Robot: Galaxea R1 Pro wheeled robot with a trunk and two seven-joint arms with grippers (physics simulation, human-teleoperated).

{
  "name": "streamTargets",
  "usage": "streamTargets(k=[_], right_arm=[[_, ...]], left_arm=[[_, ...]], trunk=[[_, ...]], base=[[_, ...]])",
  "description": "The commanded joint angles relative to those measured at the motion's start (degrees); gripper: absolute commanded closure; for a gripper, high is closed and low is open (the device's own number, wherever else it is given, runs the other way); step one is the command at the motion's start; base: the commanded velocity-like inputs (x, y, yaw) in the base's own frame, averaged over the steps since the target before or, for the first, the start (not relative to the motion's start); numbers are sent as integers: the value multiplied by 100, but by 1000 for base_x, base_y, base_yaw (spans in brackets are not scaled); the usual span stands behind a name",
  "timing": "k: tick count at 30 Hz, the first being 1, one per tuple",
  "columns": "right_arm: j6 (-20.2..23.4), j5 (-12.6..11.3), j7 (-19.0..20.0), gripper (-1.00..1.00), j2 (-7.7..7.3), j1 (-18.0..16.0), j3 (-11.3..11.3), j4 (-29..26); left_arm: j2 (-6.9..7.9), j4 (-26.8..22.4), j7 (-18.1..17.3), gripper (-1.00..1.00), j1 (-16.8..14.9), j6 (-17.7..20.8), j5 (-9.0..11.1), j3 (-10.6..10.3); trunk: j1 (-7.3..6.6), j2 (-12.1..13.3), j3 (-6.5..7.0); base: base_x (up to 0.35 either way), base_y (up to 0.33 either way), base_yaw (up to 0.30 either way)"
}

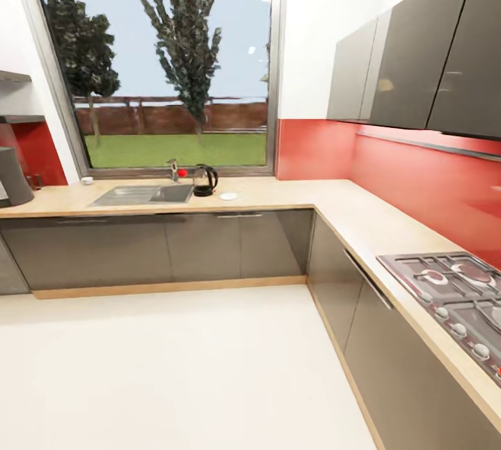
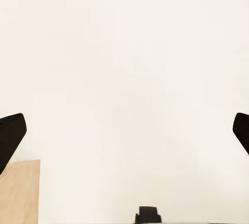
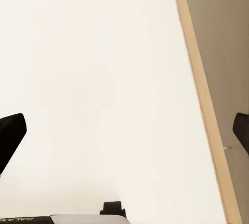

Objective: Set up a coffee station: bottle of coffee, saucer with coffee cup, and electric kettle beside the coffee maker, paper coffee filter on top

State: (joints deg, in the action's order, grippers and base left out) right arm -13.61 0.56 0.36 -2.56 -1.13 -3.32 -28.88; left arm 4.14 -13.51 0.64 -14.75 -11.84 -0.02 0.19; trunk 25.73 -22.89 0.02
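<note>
Head view crops the coffee maker [image 1: 12, 177] at the edge; both grippers [image 2: 124, 133] [image 3: 124, 133] spread wide, empty.

Home kitchen: L-shaped light-wood tabletop [image 1: 292, 194] over grey cabinet fronts [image 1: 139, 248], inset steel sink [image 1: 142, 195] with tap [image 1: 173, 170], gas hob [image 1: 452, 297], red backsplash [image 1: 417, 179], wall cabinets [image 1: 424, 53], kettle [image 1: 204, 180], garden window [image 1: 167, 67].

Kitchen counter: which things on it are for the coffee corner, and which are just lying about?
For the job:
- counter
- kettle
- saucer
- coffee maker, probably, at the left edge
- cup, maybe; too small to tell

Just there:
- sink
- tap
- stove
- window
- wall cupboards
</note>
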Motion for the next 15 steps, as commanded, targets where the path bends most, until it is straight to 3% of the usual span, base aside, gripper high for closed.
streamTargets(k=[1, 5, 15], right_arm=[[-19, 6, 2, -100, 2, -2, -11, 5], [-22, 6, -1, -100, 2, -2, -11, 7], [-27, 6, -3, -100, 3, -2, -11, 5]], left_arm=[[21, 6, 12, -100, -2, -20, 5, 2], [69, 6, 14, -100, -2, -20, 116, 163], [113, 6, 7, -100, -2, -21, 143, 227]], trunk=[[5, -3, -2], [5, -3, -2], [5, -3, -2]], base=[[338, -8, 0], [338, -3, 71], [338, 0, 250]])
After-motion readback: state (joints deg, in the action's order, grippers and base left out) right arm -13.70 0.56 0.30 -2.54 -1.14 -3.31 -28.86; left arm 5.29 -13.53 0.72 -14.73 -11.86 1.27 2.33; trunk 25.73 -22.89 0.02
